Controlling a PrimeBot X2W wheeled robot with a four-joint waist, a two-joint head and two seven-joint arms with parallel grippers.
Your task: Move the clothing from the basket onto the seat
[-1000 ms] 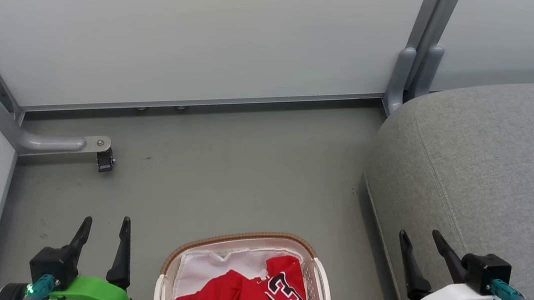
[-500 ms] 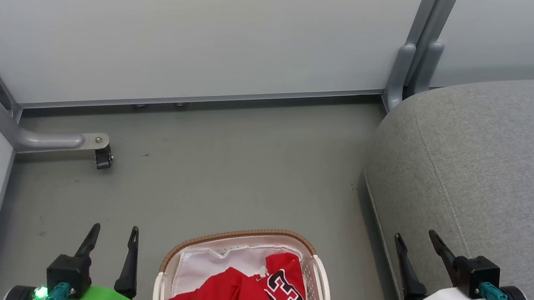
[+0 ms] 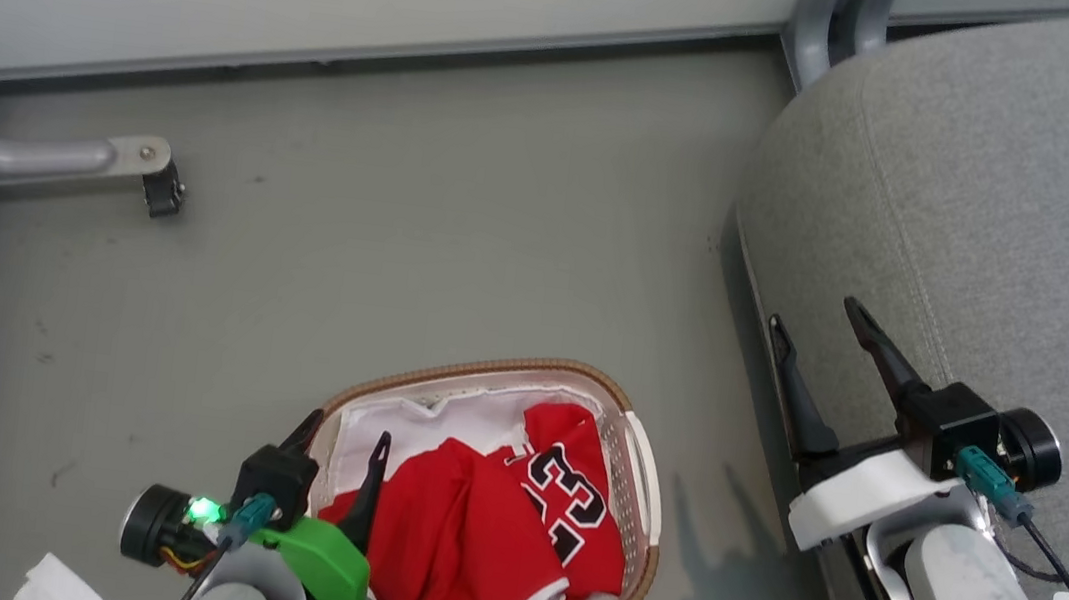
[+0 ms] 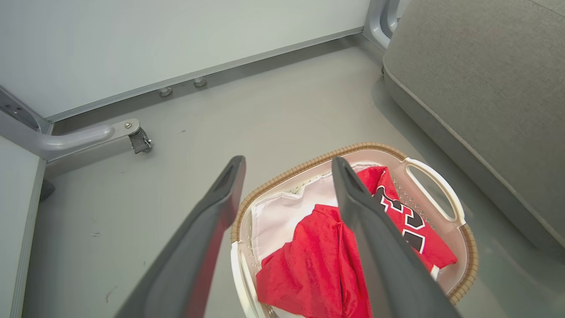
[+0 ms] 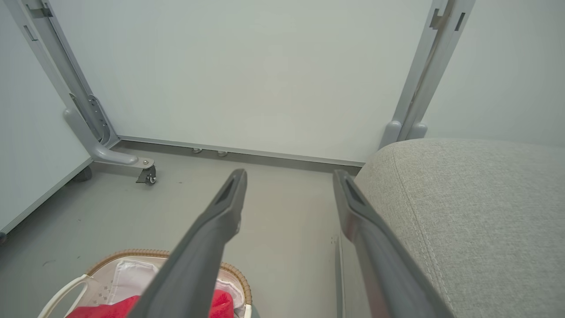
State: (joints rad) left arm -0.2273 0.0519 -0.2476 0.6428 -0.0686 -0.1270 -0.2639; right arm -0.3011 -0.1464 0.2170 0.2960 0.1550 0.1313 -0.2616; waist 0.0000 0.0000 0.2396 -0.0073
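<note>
Over the left rim of the basket [image 3: 487, 365] the left end effector [image 3: 349, 425] is hovering open and empty, nearer the clothing [image 3: 468, 534] lying inside just to its right, while the right end effector [image 3: 813, 312], open too, is hanging well off to the basket's right.

The light falls evenly and softly from above, bright without glare, and the pale wall [image 5: 265, 66] looks flat-toned. On the floor [image 3: 402, 225] my right arm casts a faint, soft-edged shadow just beside the basket [image 3: 487, 367]. A darker band runs under the seat [image 3: 1010, 193]. A small green lamp [image 3: 199, 508] glows on my left wrist. In both wrist views my jaws blur near the lens, and the wall's posts [image 5: 421, 75] splay outward toward the corners.
</note>
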